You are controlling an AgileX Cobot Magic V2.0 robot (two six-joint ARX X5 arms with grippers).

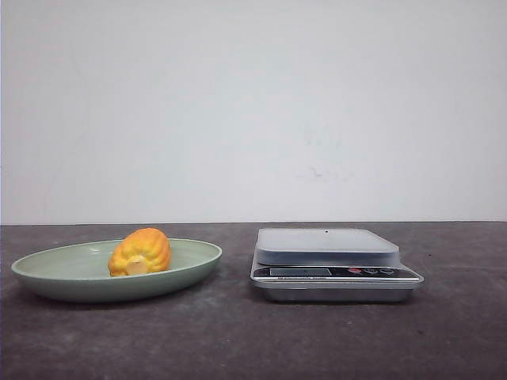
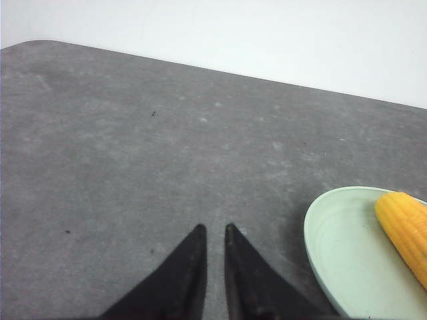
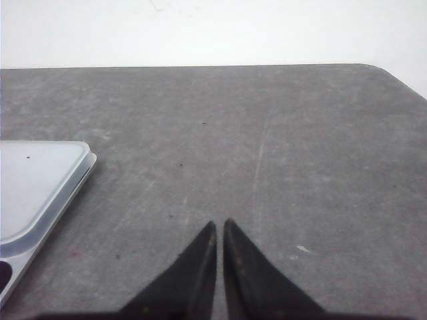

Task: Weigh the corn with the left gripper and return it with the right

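You have the short, stubby yellow-orange corn cob piece (image 1: 140, 251) lying on its side in the shallow, pale green oval plate (image 1: 47, 277), its pale round cut end turned toward the front edge of the desk (image 1: 238, 340). The plate sits on the left half of the dark grey, mottled desk, and the corn rests a little right of the plate's middle (well inside the rim, touching nothing else).

Just beside the plate, on the right half of the desk, stands a silver digital kitchen scale (image 1: 333, 269) with a flat, pale grey rectangular weighing platform (image 1: 326, 241) on top; a narrow display and a few small buttons, one of them red, run along its front face. The platform carries nothing.

In the left wrist view, your left gripper (image 2: 213, 230) hangs above bare desk with its black pointed fingers (image 2: 183, 273) almost pressed together, only a thin gap between the tips, and pinching nothing; the plate (image 2: 327, 253) and the corn (image 2: 407, 227) lie off to one side of it. In the right wrist view, your right gripper (image 3: 219, 223) likewise has its black fingers (image 3: 253, 273) drawn nearly together over bare desk, holding nothing, with a corner of the scale (image 3: 40, 187) nearby.
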